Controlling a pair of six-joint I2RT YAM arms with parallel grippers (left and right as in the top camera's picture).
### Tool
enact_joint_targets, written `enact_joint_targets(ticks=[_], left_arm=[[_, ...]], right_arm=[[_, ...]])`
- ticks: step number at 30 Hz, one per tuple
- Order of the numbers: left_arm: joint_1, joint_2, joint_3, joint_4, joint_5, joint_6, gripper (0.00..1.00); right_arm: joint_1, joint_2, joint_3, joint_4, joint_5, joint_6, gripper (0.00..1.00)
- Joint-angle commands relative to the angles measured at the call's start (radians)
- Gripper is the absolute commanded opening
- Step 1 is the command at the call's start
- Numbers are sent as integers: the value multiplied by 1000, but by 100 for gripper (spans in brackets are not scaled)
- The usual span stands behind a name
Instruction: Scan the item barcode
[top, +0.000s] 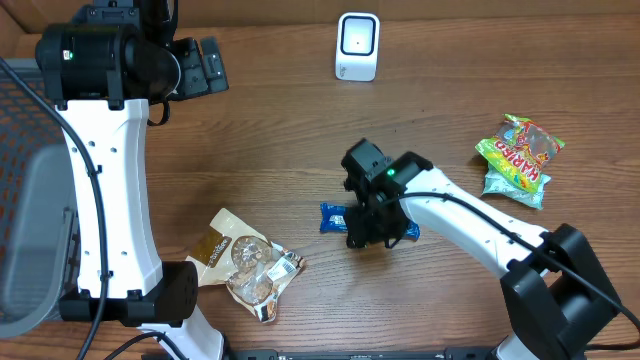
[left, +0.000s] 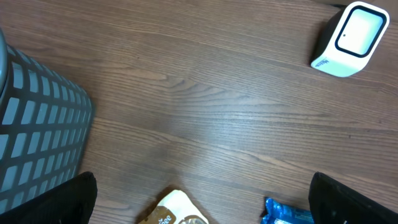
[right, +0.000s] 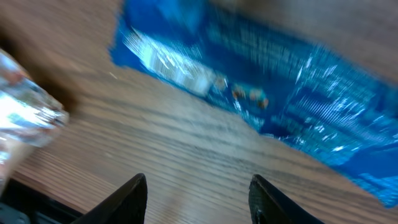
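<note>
1 blue packet (top: 334, 217) is lying flat mid-table, w/ the right gripper (top: 372, 236) hovering over its middle, jaws parted, gripping nothing. 1 scanner (top: 357, 46) is sitting far behind, 1 cookie bag (top: 245, 262) near left, 1 gummy bag (top: 520, 152) right. Left gripper (top: 212, 66) is hanging wide open, far left.

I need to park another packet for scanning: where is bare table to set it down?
Bare wood lies between the scanner and the blue packet, and between the scanner and the gummy bag. It is crowded where the right hand hangs over the blue packet, and by the cookie bag.
</note>
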Motion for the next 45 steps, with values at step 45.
enact_joint_targets(ticks=[45], left_arm=[[-13,5,7,2,-8,-13,100]], right_arm=[[-24,113,-2,162,-138,230,57]])
